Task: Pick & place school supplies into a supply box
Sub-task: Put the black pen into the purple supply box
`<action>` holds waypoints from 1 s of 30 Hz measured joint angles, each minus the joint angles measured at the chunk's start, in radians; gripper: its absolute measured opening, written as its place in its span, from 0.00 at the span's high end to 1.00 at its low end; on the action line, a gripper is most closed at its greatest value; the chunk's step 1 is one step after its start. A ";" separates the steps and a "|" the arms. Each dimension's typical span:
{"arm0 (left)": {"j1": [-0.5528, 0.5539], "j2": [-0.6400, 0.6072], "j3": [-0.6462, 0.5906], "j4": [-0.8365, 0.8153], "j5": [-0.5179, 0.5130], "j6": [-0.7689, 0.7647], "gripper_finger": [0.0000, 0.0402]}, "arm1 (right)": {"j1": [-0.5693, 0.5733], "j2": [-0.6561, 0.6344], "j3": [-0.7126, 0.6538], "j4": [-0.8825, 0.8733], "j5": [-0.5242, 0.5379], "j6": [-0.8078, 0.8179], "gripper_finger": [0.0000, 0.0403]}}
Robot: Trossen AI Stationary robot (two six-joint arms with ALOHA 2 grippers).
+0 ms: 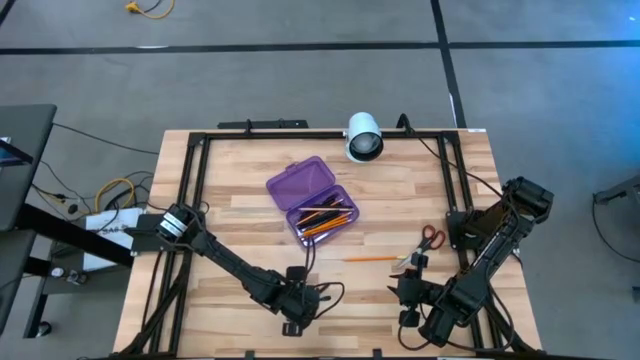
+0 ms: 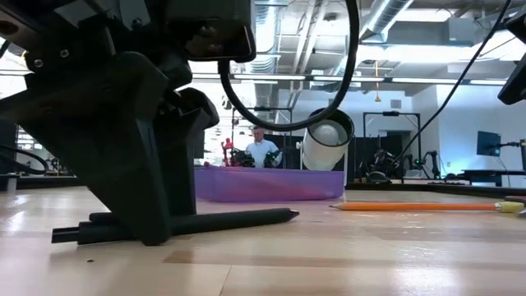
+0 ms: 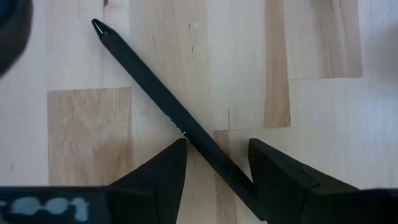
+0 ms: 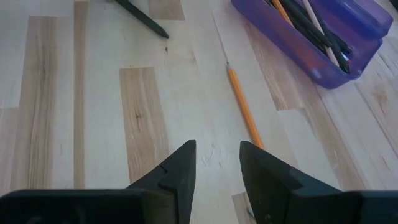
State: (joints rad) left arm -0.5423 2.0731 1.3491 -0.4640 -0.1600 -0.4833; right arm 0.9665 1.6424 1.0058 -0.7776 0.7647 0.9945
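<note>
One slim black plastic pen (image 3: 168,112) lies between the left gripper's (image 3: 217,163) parted fingers — unclamped; right gripper (image 4: 217,163), fingers apart, hovers at 5 o'clock from the translucent purple case (image 1: 300,185).

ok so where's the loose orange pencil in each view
high view: orange pencil on bare wood, between the purple box and the right arm.
low view: lying flat at right, nearer than the box.
left wrist view: not in it.
right wrist view: ahead of the right gripper fingers.
shared landmark: the purple box.
</note>
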 joint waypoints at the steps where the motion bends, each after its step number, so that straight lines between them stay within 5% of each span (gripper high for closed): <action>1: 0.000 0.001 0.000 -0.006 0.000 -0.004 0.59 | 0.000 0.000 0.000 0.000 0.000 0.000 0.71; 17: 0.003 0.002 0.000 -0.083 -0.017 -0.035 0.96 | 0.000 0.000 0.000 0.001 0.000 0.001 0.71; 30: -0.002 0.002 -0.002 -0.105 -0.113 -0.062 0.93 | 0.000 0.000 0.000 0.005 0.000 0.001 0.71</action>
State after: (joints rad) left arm -0.5448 2.0754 1.3468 -0.5687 -0.2726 -0.5452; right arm 0.9665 1.6424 1.0061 -0.7731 0.7643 0.9951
